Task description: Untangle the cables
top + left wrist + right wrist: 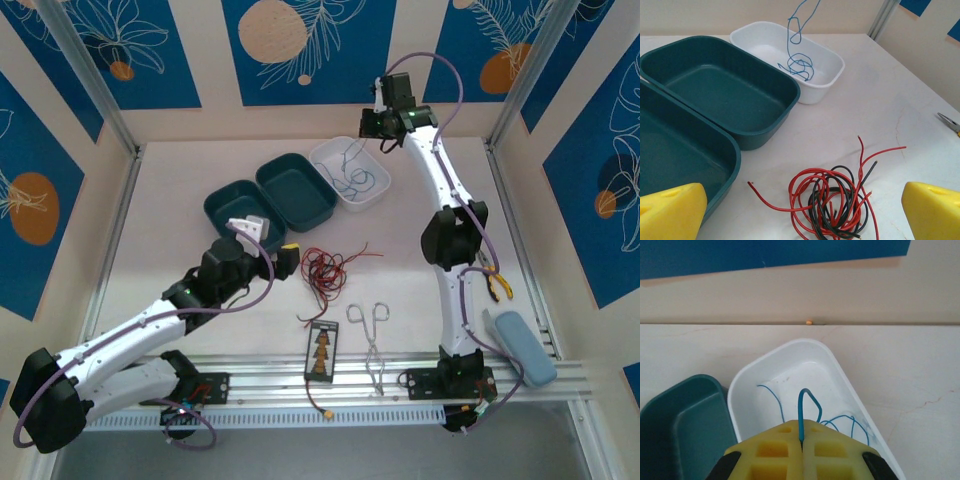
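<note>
On the left, the left gripper [250, 230] hangs with its yellow jaws spread wide and nothing between them, on the near side of the two teal trays [740, 130] that stand side by side. Under it and a little to the right, on the bare table [900, 115], lies the bundle of red and black cables [832, 205]. These are thin, light strands coiled into overlapping loops, with several loose ends fanning out to the far right and one red end trailing left. They look limp enough to sag and drag their neighbours along, yet springy enough to keep their curl. A pinch in the knotted middle would therefore likely lift the whole lot. A free end, or a single outer loop standing apart from the rest, seems the better place to take hold. How the black strands thread through the red ones I cannot tell from these views. Further right and far, the white tray [824, 89] holds the coiled lower part of the blue cable [799, 64], which rises out of it in a slack loop. Above the tray the right gripper [801, 444] is clenched on that blue strand, the wire emerging from the seam between its pads. A wire this thin and smooth could slip through a loose pinch, and a hard tug risks kinking it.
</note>
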You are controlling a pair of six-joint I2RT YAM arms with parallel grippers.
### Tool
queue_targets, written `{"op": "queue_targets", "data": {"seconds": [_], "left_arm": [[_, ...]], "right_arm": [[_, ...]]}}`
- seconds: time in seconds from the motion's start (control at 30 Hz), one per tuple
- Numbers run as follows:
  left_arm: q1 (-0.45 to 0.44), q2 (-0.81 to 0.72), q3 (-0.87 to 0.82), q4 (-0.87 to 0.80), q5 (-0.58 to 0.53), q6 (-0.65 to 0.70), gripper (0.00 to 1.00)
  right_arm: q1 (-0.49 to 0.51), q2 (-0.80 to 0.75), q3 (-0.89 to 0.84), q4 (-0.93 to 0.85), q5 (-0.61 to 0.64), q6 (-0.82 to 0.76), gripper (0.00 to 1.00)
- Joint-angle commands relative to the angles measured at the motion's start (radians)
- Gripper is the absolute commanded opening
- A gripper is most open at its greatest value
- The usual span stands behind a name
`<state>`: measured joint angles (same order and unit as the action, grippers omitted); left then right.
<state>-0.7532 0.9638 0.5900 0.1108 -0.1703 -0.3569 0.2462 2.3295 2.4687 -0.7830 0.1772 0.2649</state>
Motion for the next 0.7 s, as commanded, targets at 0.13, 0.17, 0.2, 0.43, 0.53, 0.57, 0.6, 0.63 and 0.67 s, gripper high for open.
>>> {"op": "queue_targets", "data": {"seconds": [0.13, 0.17, 0.2, 0.43, 0.53, 0.57, 0.6, 0.63, 0.67], "left_arm": [[-0.004, 0.007, -0.011, 0.005, -0.012, -0.002, 1.0], [-0.005, 0.009, -0.01, 0.006, -0.01, -0.002, 1.0], [-0.004, 0.014, -0.009, 0.006, -0.008, -0.004, 1.0], [-0.004, 0.037, 0.001, 0.013, 0.008, -0.012, 1.0], [-0.005, 0.041, 0.003, 0.014, 0.012, -0.014, 1.0], [-0.004, 0.043, 0.002, 0.015, 0.009, -0.015, 1.0], [-0.004, 0.044, 0.003, 0.016, 0.009, -0.016, 1.0], [-0.005, 0.046, 0.004, 0.017, 0.01, -0.016, 1.0], [-0.004, 0.047, 0.007, 0.016, 0.012, -0.016, 1.0]], "right_arm": [[0.007, 0.075, 0.016, -0.077, 0.144, -0.053, 0.0], [0.012, 0.082, 0.005, -0.077, 0.153, -0.065, 0.0], [0.016, 0.086, -0.005, -0.077, 0.158, -0.077, 0.0], [0.065, 0.097, -0.114, -0.04, 0.242, -0.148, 0.0], [0.081, 0.104, -0.143, -0.032, 0.247, -0.163, 0.0], [0.086, 0.107, -0.152, -0.029, 0.243, -0.163, 0.0], [0.088, 0.107, -0.16, -0.029, 0.235, -0.16, 0.0], [0.09, 0.107, -0.172, -0.029, 0.22, -0.154, 0.01], [0.09, 0.108, -0.185, -0.025, 0.199, -0.146, 0.02]]}}
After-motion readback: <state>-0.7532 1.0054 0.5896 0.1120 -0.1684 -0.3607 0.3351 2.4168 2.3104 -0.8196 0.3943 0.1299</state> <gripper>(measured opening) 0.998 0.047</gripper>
